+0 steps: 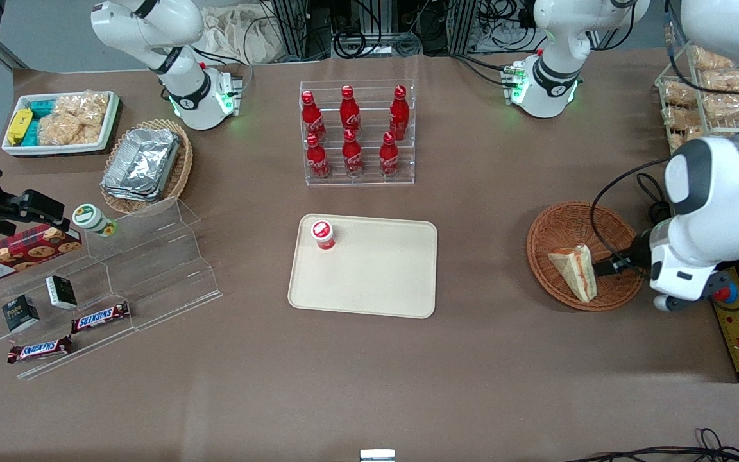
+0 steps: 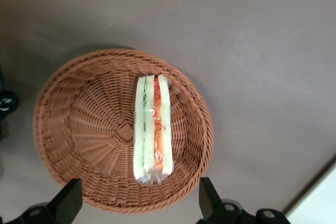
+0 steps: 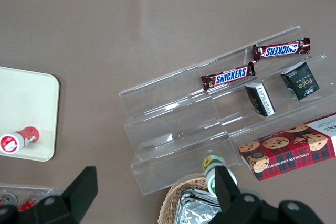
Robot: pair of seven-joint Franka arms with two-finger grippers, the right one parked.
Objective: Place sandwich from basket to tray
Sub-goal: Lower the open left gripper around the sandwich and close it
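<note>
Fingers (image 2: 137,203) spread above one sandwich (image 2: 153,128)

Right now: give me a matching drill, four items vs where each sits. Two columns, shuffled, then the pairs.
Items
1. sandwich
2. red-capped cup
3. cola bottles
4. gripper

Places
A. in the clear tiered rack, farther from the front camera than the tray
B. on a corner of the tray
C. open, above the basket, fingers apart and holding nothing
D. lying in the basket, toward the working arm's end of the table

Pairs: 1-D, 2-B, 3-A, 4-C
</note>
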